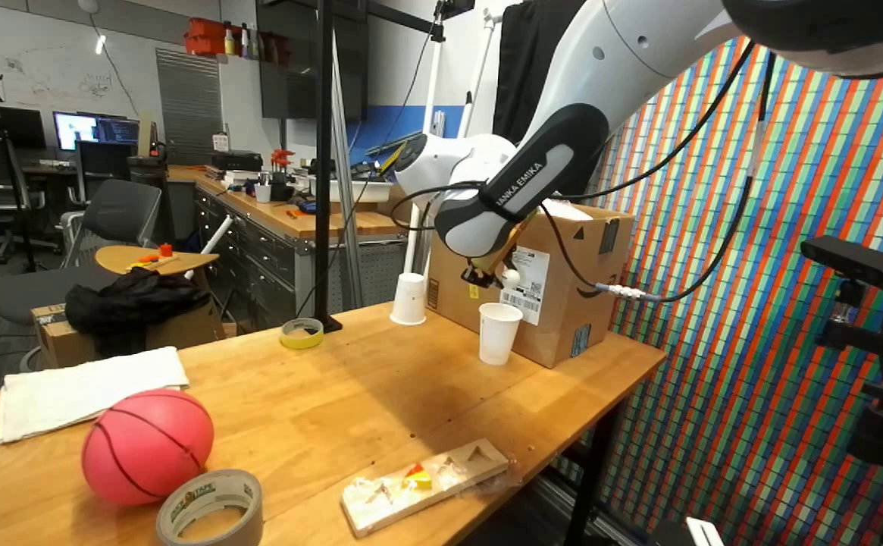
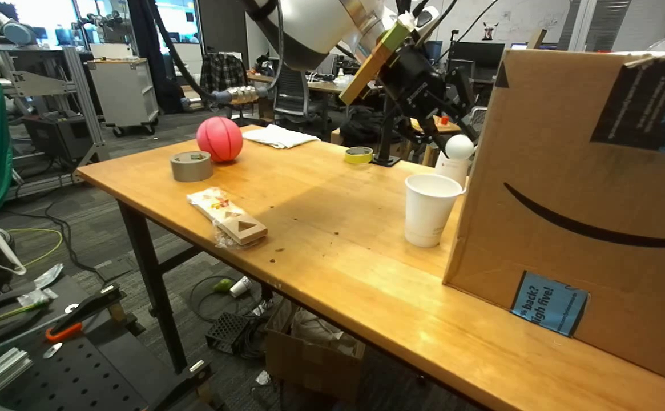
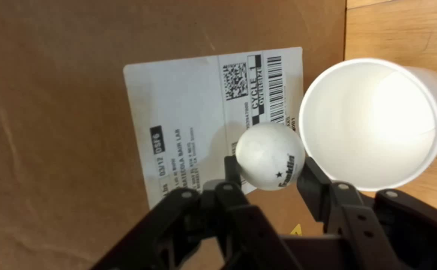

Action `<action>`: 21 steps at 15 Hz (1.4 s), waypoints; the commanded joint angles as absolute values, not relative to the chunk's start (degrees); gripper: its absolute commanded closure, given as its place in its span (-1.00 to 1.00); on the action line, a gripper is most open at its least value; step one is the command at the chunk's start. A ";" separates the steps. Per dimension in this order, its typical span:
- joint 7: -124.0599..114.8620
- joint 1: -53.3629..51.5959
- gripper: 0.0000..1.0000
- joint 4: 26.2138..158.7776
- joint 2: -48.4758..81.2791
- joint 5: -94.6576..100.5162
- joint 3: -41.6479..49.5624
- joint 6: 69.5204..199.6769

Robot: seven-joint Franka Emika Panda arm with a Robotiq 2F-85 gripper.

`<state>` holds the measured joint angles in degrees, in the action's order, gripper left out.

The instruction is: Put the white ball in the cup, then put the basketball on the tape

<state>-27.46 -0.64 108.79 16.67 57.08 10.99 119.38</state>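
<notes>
My gripper is shut on the white ball, held between the fingertips. In both exterior views the white ball is in the air, above rim height of the cup and beside the box. The cup stands upright on the table; in the wrist view its open mouth is just right of the ball and looks empty. The reddish-pink basketball rests on the table at the far end from the gripper. The grey tape roll lies flat beside it.
A large cardboard box stands close behind the cup and ball. An upside-down white cup, a yellow tape roll, a black post, a white cloth and a wooden puzzle strip are also on the table.
</notes>
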 commanded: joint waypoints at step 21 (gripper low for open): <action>-30.27 0.64 0.64 115.52 13.02 57.81 5.19 121.70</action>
